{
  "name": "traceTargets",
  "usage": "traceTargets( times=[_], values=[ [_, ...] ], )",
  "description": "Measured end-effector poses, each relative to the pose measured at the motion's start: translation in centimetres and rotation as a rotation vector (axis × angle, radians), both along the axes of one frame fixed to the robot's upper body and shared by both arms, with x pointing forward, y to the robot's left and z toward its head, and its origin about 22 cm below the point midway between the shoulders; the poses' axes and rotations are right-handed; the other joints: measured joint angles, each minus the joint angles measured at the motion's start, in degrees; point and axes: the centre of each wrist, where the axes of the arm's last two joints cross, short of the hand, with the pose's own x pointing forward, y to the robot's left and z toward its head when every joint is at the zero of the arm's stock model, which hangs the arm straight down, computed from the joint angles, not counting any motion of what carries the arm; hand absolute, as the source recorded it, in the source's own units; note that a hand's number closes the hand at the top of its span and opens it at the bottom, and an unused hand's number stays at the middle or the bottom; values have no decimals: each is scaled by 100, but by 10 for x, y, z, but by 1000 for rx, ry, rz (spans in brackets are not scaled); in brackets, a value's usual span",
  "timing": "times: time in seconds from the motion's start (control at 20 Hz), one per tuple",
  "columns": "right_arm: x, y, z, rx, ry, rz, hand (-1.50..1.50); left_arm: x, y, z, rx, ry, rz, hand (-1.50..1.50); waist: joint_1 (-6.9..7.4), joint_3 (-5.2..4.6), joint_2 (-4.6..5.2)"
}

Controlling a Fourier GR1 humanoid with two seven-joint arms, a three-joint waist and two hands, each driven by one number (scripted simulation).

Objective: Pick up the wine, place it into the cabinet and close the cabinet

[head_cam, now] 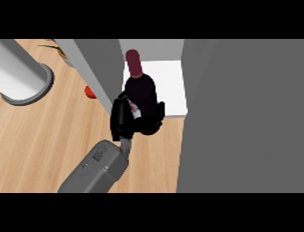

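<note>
1. Right now one robot hand (pixel 129 118) is curled round the wine (pixel 141 86) bottle, fingers and thumb wrapped on its dark lower body; the forearm comes up from the lower edge, left of centre. Which arm it is can't be read for sure from this view, probably the left.
2. Wine sits at the cabinet (pixel 248 113) mouth: body over the front edge of the white cabinet floor (pixel 168 86), neck already inside.
3. Key relation: bottle's long axis runs away from the robot hand, neck pointing up-view and into the cabinet, base end in the hand. Judged next move: push along that axis, deeper onto the white floor, then let go.
4. Grey side panel (pixel 97 68) stands just left of the bottle, close to the hand; large grey cabinet door fills the right. Gap is narrow, so drifting sideways risks a knock on the panel.
5. Other robot hand not visible.
6. Wooden surface (pixel 40 145) carries a white cylinder (pixel 17 72) at far left and a small red item (pixel 90 92) by the side panel, well clear of the path.
</note>
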Motion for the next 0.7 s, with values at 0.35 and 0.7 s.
traceTargets(
  times=[0.35,0.7],
  values=[
    [1,-2,-1,4,0,-10,-150,9,1,-15,-58,23,24,150,-14,-2,9],
    [-1,-4,-3,-3,1,0,-150,30,1,-12,-74,42,36,150,-21,1,5]
  ],
)
